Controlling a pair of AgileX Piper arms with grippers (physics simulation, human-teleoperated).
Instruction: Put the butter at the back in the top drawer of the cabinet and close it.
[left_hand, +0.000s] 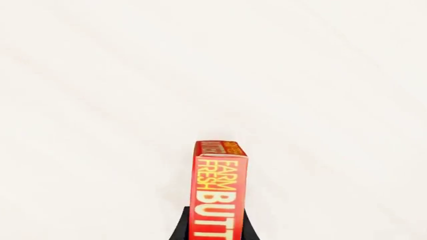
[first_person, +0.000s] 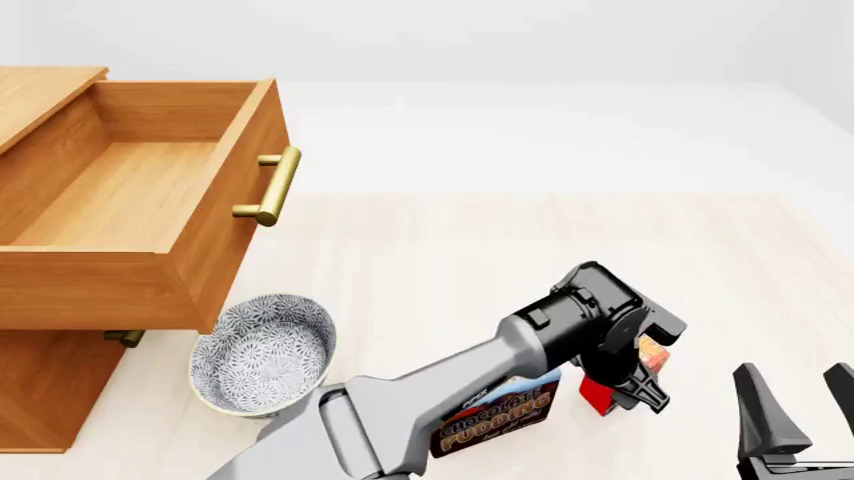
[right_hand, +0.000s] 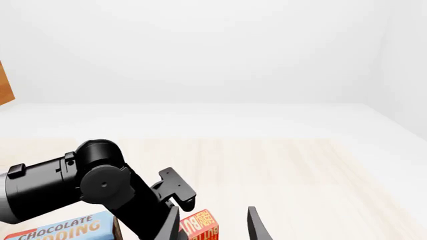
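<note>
The butter (left_hand: 217, 187) is a small red box with yellow lettering, standing on edge between the black fingers of my left gripper (left_hand: 215, 227), which is shut on it. In the front view the left gripper (first_person: 625, 388) and the butter (first_person: 595, 395) are low at the right of the table, far from the cabinet (first_person: 40, 390). The top drawer (first_person: 94, 285) is pulled wide open and holds nothing; its brass handle (first_person: 271, 187) points right. My right gripper (first_person: 801, 405) stands open at the near right, close beside the butter (right_hand: 200, 225).
A light-blue and brown chocolate pudding box (first_person: 501, 420) lies under the left forearm. A patterned bowl (first_person: 263, 350) stands by the cabinet below the open drawer. The handle of a lower drawer (first_person: 123, 338) peeks out beneath it.
</note>
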